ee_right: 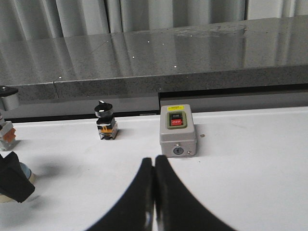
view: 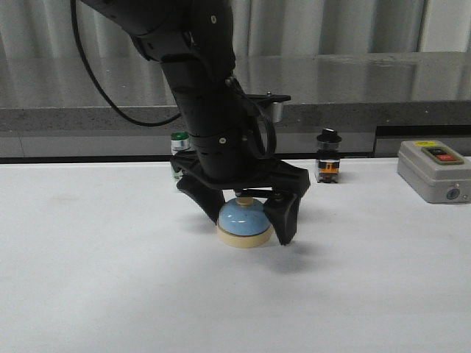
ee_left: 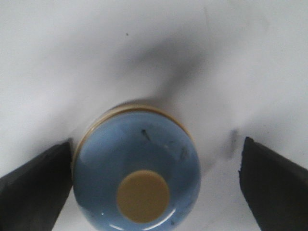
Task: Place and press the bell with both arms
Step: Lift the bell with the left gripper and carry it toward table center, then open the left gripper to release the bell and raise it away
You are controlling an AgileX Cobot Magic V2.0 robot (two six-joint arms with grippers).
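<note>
One small light-blue dome bell (view: 243, 223) with a cream round base and cream knob sat on the white table (view: 96, 279), near its middle, between the spread fingers of the black left gripper (view: 248, 220). In the left wrist view one finger (ee_left: 33, 187) touched or nearly touched the base rim while the other (ee_left: 272, 185) stood apart from it, so the jaws were wide and not clamped. The black right gripper (ee_right: 154, 192) showed only in its own wrist view, its two curved fingers pressed together with nothing between them. Farther back stood one grey box (ee_right: 177, 131) with two buttons under a yellow label; the upper, dark one read "ON", the red one "OFF", and the label's print was too small to read. One black-knobbed selector switch (view: 327, 156) with an orange body stood near the table's far edge, and one green-capped white push-button switch (view: 179, 151) was partly hidden behind the left arm (view: 199, 81).
</note>
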